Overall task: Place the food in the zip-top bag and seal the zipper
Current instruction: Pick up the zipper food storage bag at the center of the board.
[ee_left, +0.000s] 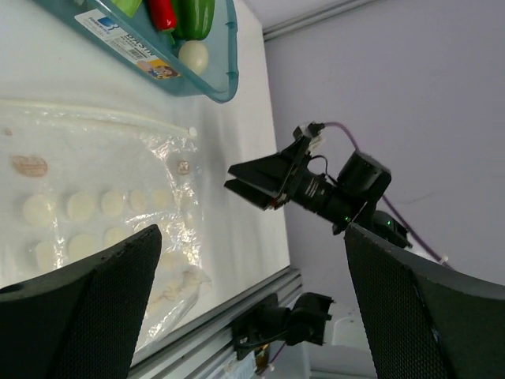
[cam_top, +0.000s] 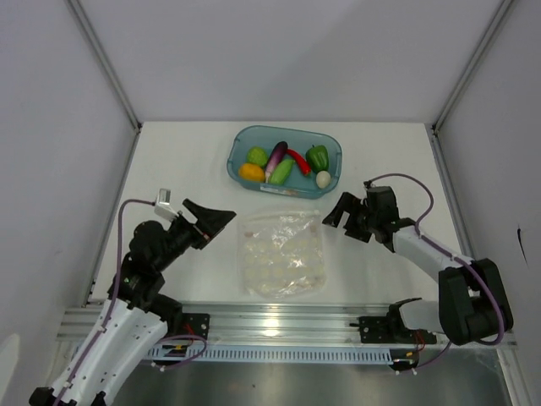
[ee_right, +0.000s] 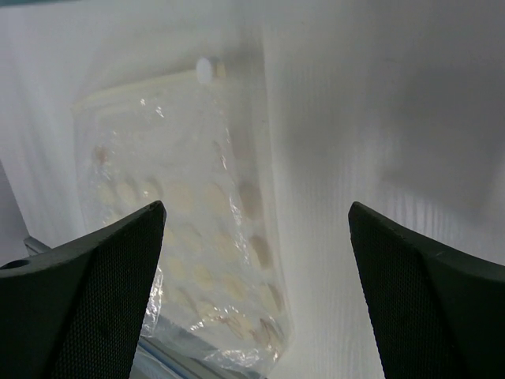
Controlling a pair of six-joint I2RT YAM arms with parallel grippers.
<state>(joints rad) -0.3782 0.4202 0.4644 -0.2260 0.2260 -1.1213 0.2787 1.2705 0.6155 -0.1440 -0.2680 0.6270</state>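
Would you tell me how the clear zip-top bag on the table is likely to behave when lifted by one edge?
The zip-top bag looks thin and crinkled, so it would probably sag and fold. Its glossy film may slip in a pinch. Flat and seemingly empty, it likely slides if pushed.

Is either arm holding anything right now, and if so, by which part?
Nothing is held. The left gripper and right gripper are both open and empty, one on each side of the zip-top bag.
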